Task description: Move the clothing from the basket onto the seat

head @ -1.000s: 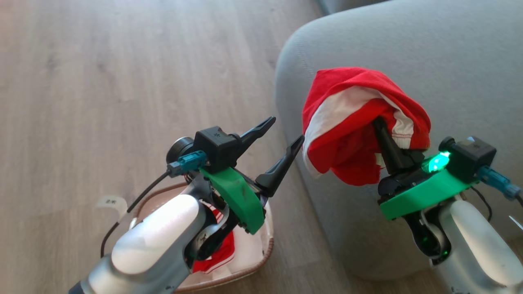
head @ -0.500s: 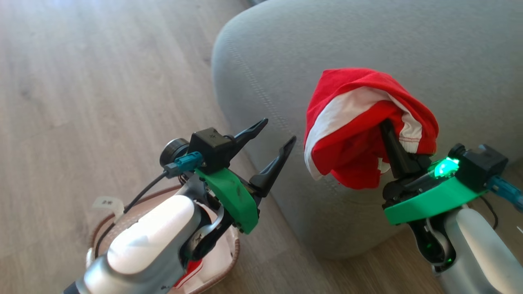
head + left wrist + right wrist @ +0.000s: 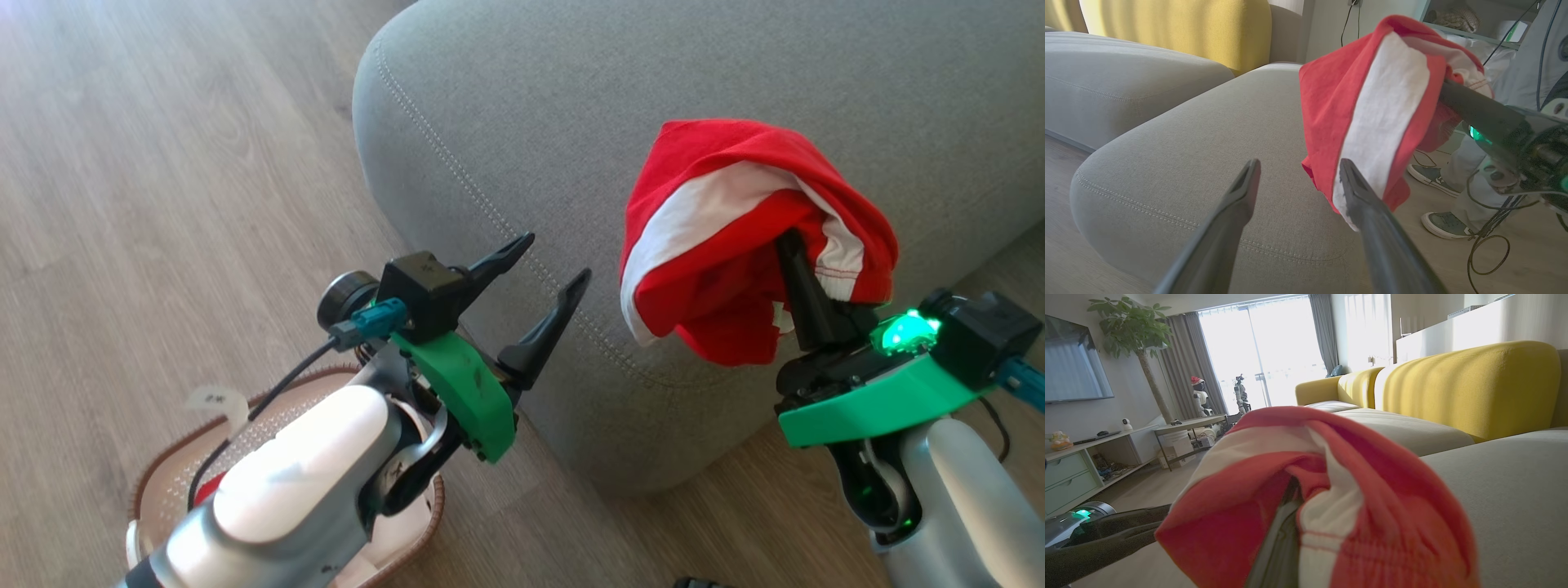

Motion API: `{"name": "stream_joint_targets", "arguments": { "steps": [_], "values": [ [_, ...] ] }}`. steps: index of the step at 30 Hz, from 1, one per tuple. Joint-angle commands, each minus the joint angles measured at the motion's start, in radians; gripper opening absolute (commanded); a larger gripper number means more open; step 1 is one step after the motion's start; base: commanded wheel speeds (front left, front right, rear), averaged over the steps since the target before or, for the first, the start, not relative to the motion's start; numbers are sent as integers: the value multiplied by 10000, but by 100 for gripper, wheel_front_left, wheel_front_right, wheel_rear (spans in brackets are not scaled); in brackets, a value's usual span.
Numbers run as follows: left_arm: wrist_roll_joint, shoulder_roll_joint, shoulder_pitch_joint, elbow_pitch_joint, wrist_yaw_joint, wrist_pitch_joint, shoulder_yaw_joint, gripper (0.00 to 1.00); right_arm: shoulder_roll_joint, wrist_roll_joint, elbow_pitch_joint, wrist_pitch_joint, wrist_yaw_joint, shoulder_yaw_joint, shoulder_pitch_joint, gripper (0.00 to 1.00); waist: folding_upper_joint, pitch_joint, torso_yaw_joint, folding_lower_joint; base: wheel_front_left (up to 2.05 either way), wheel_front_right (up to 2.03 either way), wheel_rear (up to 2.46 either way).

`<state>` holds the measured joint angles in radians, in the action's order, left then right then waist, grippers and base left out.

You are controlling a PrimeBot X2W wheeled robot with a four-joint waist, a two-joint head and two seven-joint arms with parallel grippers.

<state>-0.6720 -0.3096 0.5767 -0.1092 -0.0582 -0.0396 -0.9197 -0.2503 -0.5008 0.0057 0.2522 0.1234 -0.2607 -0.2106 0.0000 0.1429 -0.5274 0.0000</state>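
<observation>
Head view: right gripper [image 3: 796, 261] clamped on clothing [image 3: 718, 204] at 3 o'clock
Looks soft, light; I'd grab bunched folds. Left gripper [image 3: 555, 257] wide, empty.

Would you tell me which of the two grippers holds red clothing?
The right gripper: it is shut on the red clothing, which drapes over it, while the left gripper is open and empty.

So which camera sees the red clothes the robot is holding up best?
The head view. It shows most of the red clothing bunched over the right gripper, in front of the grey seat. The left wrist view shows one side with the white stripe. The right wrist view is too close and blurry.
</observation>
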Motion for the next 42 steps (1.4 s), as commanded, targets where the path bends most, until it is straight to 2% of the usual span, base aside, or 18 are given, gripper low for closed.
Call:
{"name": "stream_joint_targets", "arguments": {
  "steps": [1,10,16,21,27,31,42],
  "values": [
    [81,-214,679,219,22,-14,401,100,22,108,-441,95,73,-27,-132,0,0,73,-8,0,0,0,0],
    [284,-390,915,142,-111,23,415,100,-198,-253,-100,95,73,-75,-1061,0,0,574,-6,0,0,0,0],
    [371,-487,1104,319,-140,152,388,100,-801,-920,655,95,73,48,-2394,0,0,1126,260,0,0,0,0],
    [486,-578,1455,580,-79,402,321,100,-1752,-1756,1765,92,73,293,-3926,0,0,1879,673,0,0,0,0],
    [660,-709,1967,891,1,803,248,100,-2340,-2889,2799,93,73,663,-5446,0,0,2866,1114,0,0,0,0],
    [776,-713,2365,1033,72,1009,215,100,-2836,-3204,3513,94,73,695,-6328,0,0,3498,1453,0,0,0,0],
    [904,-652,2924,1039,162,1117,207,100,-3262,-3233,5333,94,73,877,-7599,0,0,4344,2033,0,0,0,0]
  ]
}}
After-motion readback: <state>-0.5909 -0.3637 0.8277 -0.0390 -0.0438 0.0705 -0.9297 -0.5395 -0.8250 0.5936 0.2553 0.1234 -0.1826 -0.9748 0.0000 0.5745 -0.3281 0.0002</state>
